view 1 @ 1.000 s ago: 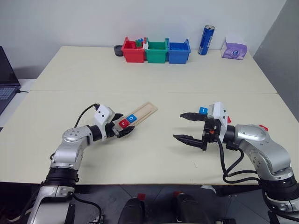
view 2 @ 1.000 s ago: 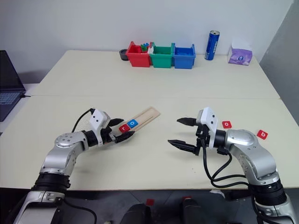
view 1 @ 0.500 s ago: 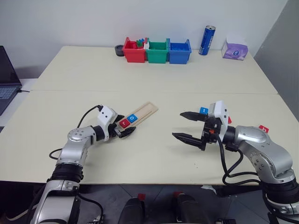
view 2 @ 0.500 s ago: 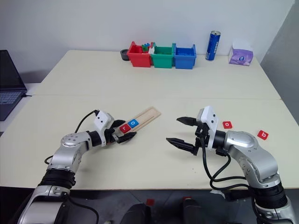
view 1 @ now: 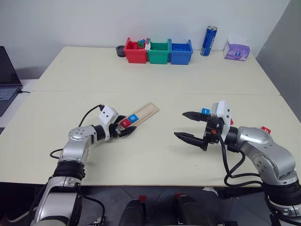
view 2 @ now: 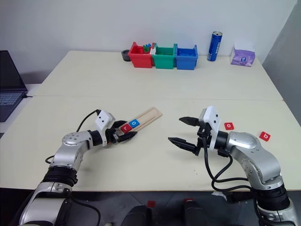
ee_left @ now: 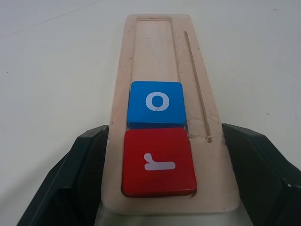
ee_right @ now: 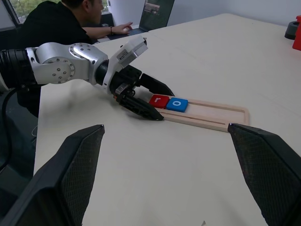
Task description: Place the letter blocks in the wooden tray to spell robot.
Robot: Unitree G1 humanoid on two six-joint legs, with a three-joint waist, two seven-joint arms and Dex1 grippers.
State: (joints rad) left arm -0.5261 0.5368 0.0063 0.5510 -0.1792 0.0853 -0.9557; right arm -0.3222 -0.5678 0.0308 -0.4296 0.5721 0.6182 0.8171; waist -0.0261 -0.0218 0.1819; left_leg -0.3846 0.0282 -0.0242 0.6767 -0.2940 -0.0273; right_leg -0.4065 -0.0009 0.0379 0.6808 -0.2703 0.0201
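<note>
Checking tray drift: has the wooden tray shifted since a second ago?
No. The wooden tray keeps its place and angle against the table seam behind it.

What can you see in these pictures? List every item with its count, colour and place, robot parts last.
wooden tray: one, pale wood, on the table's near half, left of middle
letter blocks in tray: two, red r and blue o, side by side at the tray's near end
loose letter blocks: three, one blue and two red, on the right
bins: three, red, green, blue, far edge
can: one, blue, right of the bins
tissue box: one, purple, far right
laptop: one, dark, left
person: one, dark top, at the laptop
left gripper: at the tray's near end
right gripper: open, empty
</note>
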